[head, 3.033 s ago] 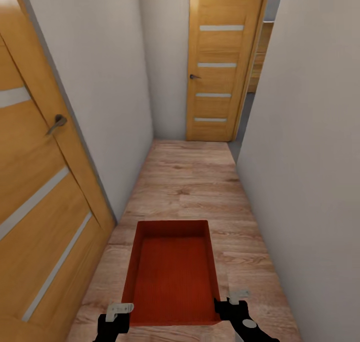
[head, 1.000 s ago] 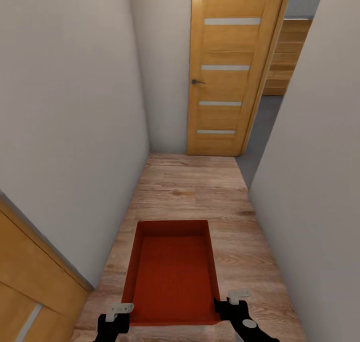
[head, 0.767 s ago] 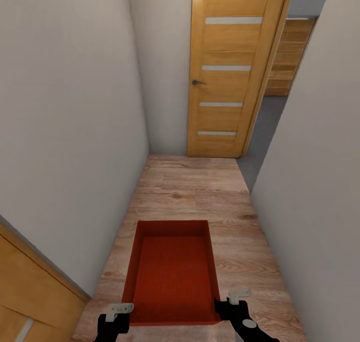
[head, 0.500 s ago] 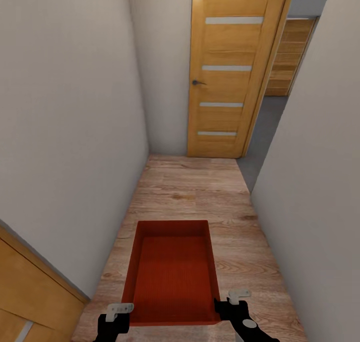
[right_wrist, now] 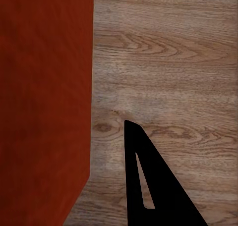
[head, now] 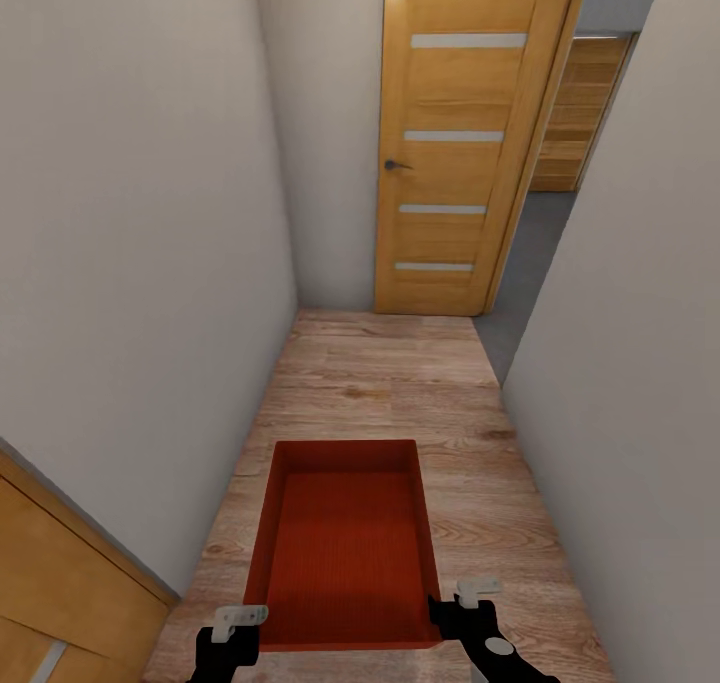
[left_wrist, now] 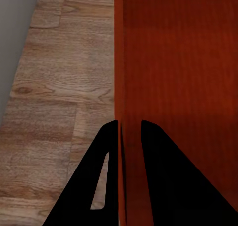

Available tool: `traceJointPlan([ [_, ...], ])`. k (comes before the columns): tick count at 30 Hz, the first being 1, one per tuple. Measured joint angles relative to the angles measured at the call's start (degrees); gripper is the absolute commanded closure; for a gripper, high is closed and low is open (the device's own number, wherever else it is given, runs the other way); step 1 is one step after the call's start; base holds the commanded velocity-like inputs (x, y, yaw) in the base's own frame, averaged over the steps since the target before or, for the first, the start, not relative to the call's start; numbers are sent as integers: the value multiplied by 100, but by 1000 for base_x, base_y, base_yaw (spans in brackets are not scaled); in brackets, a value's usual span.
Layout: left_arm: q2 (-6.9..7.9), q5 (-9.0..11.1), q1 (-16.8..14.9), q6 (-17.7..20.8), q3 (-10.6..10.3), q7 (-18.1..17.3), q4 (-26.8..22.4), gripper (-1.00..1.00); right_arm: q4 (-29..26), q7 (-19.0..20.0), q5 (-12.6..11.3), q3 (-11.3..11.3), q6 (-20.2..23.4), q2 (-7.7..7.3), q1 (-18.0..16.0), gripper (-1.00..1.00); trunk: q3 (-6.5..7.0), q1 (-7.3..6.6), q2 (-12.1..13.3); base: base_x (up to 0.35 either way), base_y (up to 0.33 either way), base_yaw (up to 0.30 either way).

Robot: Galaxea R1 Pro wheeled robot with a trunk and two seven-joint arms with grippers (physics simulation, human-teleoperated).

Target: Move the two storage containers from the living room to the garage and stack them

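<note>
Head view: one storage container [head: 345, 553], empty, hangs between both grippers, its long axis running straight ahead toward the wooden door [head: 465, 138].

Left wrist view: left gripper [left_wrist: 130, 132] pinches the container's wall.

Right wrist view: right gripper [right_wrist: 106, 132] shows one finger beside the wall; grip unclear.

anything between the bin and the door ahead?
No. Head view shows only bare wood floor between the bin and the door.

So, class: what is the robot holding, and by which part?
One storage container, held by its near corners: left gripper pinching its side wall, right gripper at the other.
</note>
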Motion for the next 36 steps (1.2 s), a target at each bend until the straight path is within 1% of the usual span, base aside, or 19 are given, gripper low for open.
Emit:
traceJointPlan([
  [9,0,0,0,-1,0,0,1,100,1,0,0,1,0,0,0,100,-161,197,-360,0,0,0],
  [28,0,3,0,-10,-3,1,0,100,-2,-2,2,-1,0,1,0,100,-162,198,-361,6,0,0],
  [36,0,7,1,-9,-3,0,2,100,-1,-2,1,-2,0,1,0,100,-162,194,-361,273,0,0],
])
